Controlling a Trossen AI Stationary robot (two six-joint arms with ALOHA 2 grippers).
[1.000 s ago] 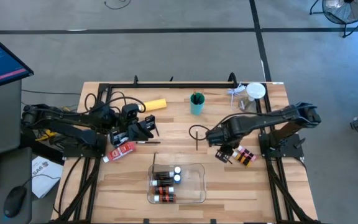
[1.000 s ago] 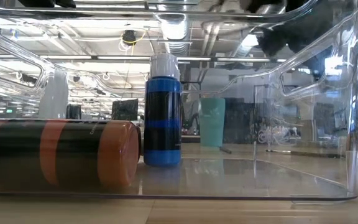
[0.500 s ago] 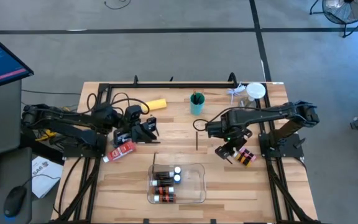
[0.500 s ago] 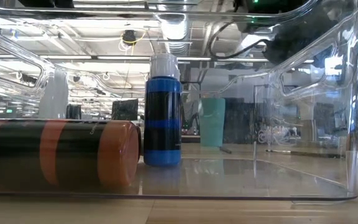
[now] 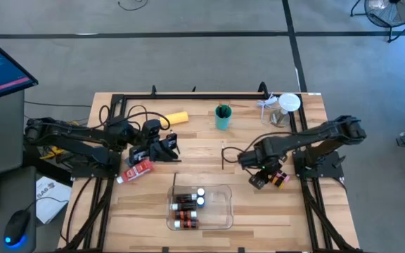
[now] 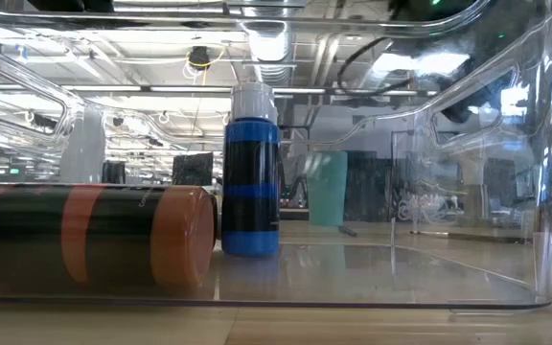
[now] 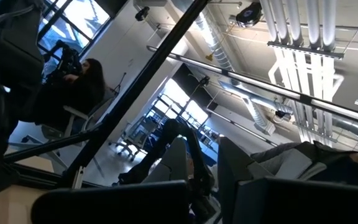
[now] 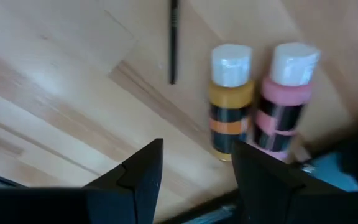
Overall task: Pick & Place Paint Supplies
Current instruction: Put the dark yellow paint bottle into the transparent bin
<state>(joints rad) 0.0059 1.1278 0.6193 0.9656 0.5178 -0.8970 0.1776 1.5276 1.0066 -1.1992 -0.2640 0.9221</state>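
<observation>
Two white-capped paint bottles lie side by side on the wood, one orange [image 8: 231, 99] and one pink [image 8: 286, 93]; both [image 5: 280, 178] are at the table's right. My right gripper [image 8: 197, 180] hangs open just above the table beside them, pointing steeply down and touching nothing. A thin dark brush [image 8: 173, 40] lies on the wood beyond the bottles. My left gripper [image 5: 166, 146] waits shut and empty at the table's left, tipped upward. A red tube [image 5: 138, 170] and a yellow bottle [image 5: 176, 118] lie near it.
A clear tray [image 5: 220, 211] near the front edge holds several bottles: a blue one [image 6: 251, 172] stands upright and an orange one [image 6: 84, 235] lies on its side. A teal cup [image 5: 222, 117] with brushes stands at the back centre. A dark frame rail [image 5: 188, 96] runs along the far edge.
My right gripper has sunk toward the table and shifted a little toward the near edge, closer to the two bottles, with its wrist rolling somewhat. The bottles, the brush and the tray's contents have stayed where they were.
</observation>
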